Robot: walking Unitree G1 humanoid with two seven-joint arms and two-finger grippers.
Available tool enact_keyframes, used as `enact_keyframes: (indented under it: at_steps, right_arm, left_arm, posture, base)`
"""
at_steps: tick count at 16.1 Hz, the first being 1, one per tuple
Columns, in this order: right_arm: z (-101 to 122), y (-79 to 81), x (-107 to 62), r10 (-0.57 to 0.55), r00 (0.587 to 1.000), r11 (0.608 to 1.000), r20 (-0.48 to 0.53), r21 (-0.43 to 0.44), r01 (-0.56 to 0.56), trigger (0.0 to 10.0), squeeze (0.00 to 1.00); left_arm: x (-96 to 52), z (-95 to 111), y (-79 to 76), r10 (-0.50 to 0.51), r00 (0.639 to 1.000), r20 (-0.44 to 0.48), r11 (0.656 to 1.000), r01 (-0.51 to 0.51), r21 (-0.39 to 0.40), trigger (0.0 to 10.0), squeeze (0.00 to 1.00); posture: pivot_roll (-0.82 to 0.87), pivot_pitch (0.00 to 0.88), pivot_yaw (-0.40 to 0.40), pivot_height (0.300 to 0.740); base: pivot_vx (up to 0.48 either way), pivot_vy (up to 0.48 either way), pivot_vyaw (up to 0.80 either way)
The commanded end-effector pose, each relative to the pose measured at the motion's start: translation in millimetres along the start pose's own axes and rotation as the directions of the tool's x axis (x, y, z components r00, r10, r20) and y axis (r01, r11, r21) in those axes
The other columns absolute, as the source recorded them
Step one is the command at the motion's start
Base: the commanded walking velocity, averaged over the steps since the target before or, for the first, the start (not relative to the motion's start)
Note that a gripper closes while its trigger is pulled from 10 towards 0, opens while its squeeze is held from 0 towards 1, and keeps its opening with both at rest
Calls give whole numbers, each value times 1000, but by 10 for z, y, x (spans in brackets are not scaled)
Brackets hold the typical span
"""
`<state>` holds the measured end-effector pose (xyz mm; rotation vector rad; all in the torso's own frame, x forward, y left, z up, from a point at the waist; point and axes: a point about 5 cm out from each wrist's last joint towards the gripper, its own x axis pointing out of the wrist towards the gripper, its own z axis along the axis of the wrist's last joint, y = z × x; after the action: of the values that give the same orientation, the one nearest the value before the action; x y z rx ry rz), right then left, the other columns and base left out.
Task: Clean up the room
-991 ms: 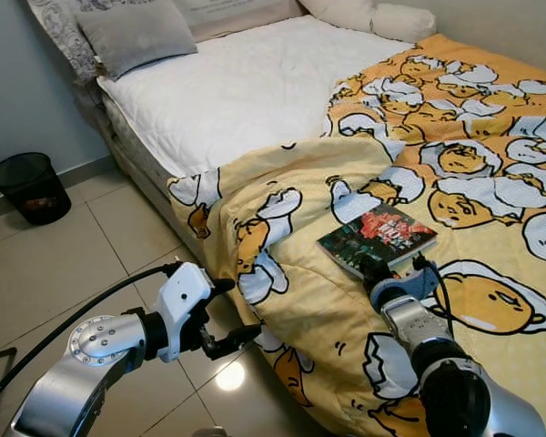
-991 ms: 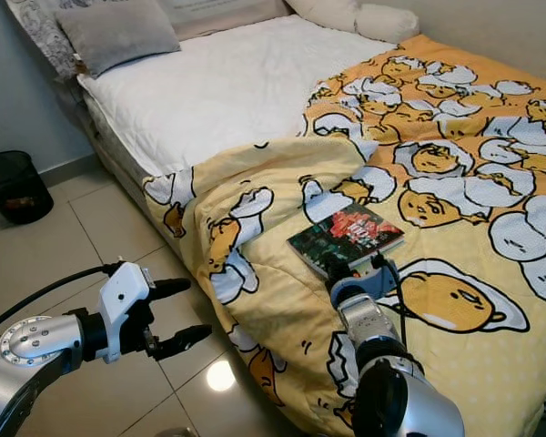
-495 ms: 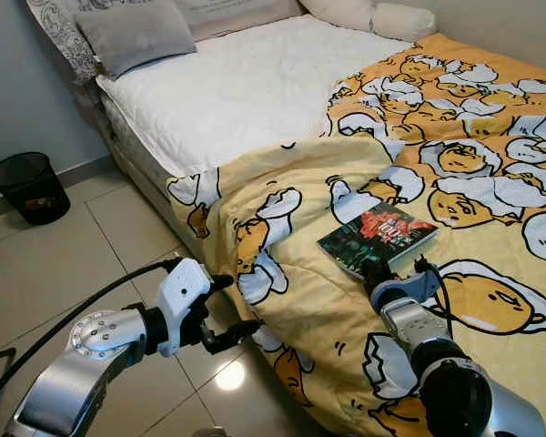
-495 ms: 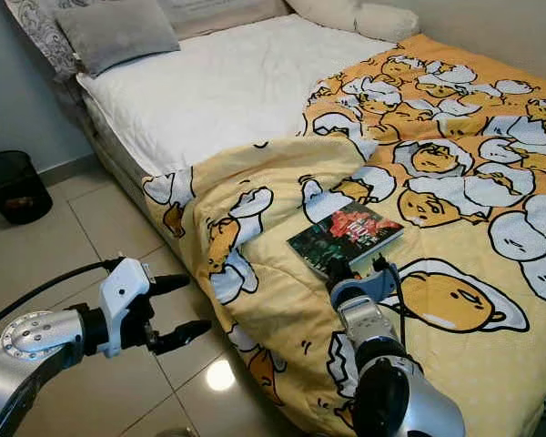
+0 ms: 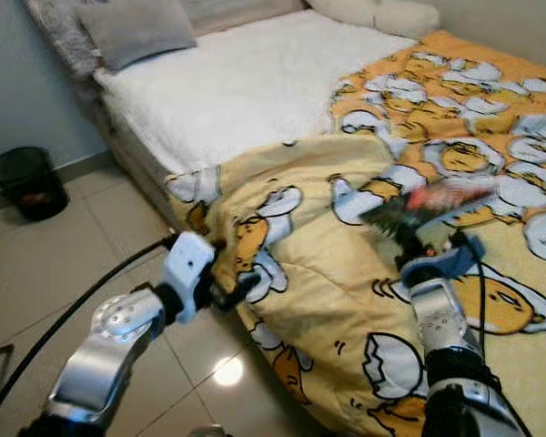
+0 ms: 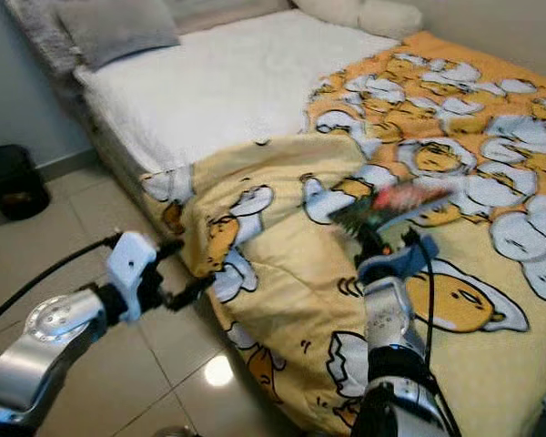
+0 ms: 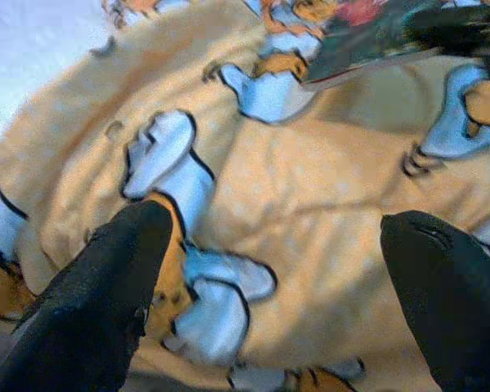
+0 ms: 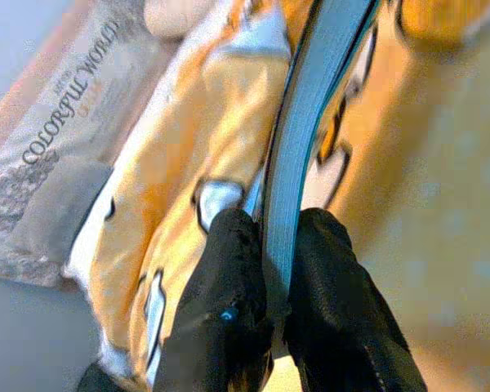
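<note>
Yellow cartoon-egg duvet (image 5: 328,300) was hanging off the bed's near corner, and the left gripper (image 7: 269,286) had closed in on that draped edge from out over the tiled floor (image 5: 64,264); its fingers (image 7: 98,302) were spread wide apart, touching nothing I could confirm. Right gripper (image 8: 265,286) had its fingers (image 8: 229,269) clamped on the edge of the book (image 5: 423,208). Half a second earlier the book lay flat on the duvet; now it was lifted clear and tilted, motion-blurred in the head views. My read: pickup done, putting it away still open. Book cover was too blurred to read. Right wrist view caught "COLORFUL WORLD" on a patterned pillow (image 8: 57,155) beyond. Further back: white mattress cover (image 5: 246,91), grey pillow (image 5: 132,32), black wastebasket (image 5: 23,182) by the wall.
</note>
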<state>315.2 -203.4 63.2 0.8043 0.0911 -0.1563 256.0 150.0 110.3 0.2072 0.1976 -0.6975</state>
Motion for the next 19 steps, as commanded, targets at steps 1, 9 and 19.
enact_keyframes:
  at_steps: [1,9,19]
  right_arm:
    - [152,187,10,61,995,993,79,-107,-52,10000,0]
    - [-9,306,-375,-54,988,864,146,-489,119,10000,0]
    - [-88,380,-429,-133,981,798,144,-571,192,10000,0]
  left_arm:
    - [7,-5,58,72,997,4,997,-72,8,10000,765]
    - [-39,-125,163,337,942,-14,937,-337,-89,10000,0]
    - [32,-43,356,472,881,22,881,-472,-16,10000,0]
  posture:
    - [92,0,25,740]
    - [94,0,5,740]
    - [83,0,18,740]
  base:
    - [0,0,0]
    - [0,0,-500]
    - [0,0,-800]
